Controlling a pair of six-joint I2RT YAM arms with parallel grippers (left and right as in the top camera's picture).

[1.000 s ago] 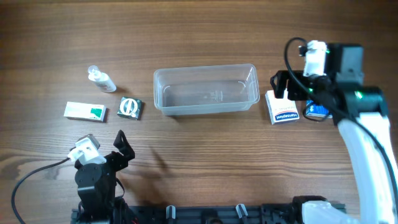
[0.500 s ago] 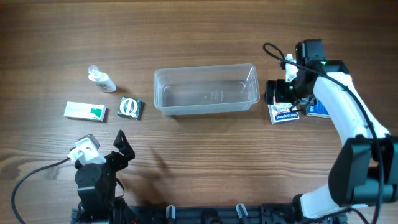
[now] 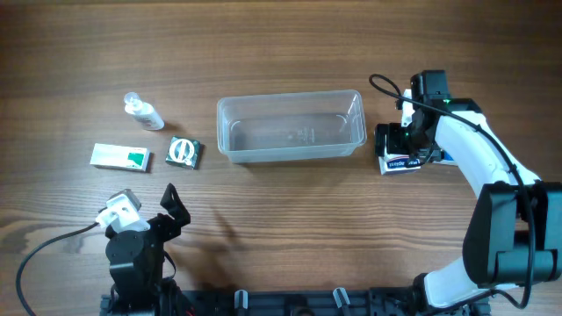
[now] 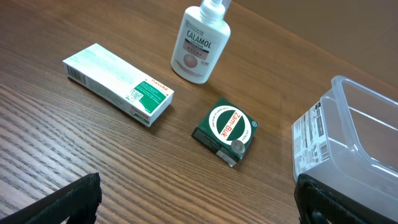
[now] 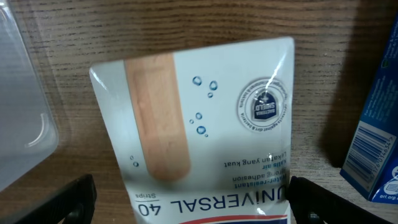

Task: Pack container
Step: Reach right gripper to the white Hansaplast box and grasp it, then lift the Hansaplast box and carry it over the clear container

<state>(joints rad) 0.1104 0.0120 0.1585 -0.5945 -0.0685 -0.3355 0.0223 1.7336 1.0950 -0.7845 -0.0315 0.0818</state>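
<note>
The clear container point(image 3: 290, 127) stands mid-table with nothing in it; its corner shows in both wrist views point(image 4: 357, 140) point(image 5: 18, 106). My right gripper point(image 3: 400, 146) hangs low over a white plaster box point(image 3: 399, 164) just right of the container. In the right wrist view that gripper point(image 5: 199, 208) is open, its dark fingers point(image 5: 62, 202) on either side of the plaster box point(image 5: 205, 124), the left one clearly apart from it. My left gripper point(image 3: 173, 204) rests near the front left, open point(image 4: 199, 208) over bare wood.
A blue box point(image 3: 448, 158) point(image 5: 379, 143) lies right beside the plaster box. Left of the container lie a white lotion bottle point(image 3: 143, 111) point(image 4: 200, 40), a white-and-green carton point(image 3: 119, 157) point(image 4: 118, 84) and a small dark green box point(image 3: 183, 152) point(image 4: 226, 130).
The right arm has swung round and come down so its open gripper now straddles the plaster box. The left arm has not moved.
</note>
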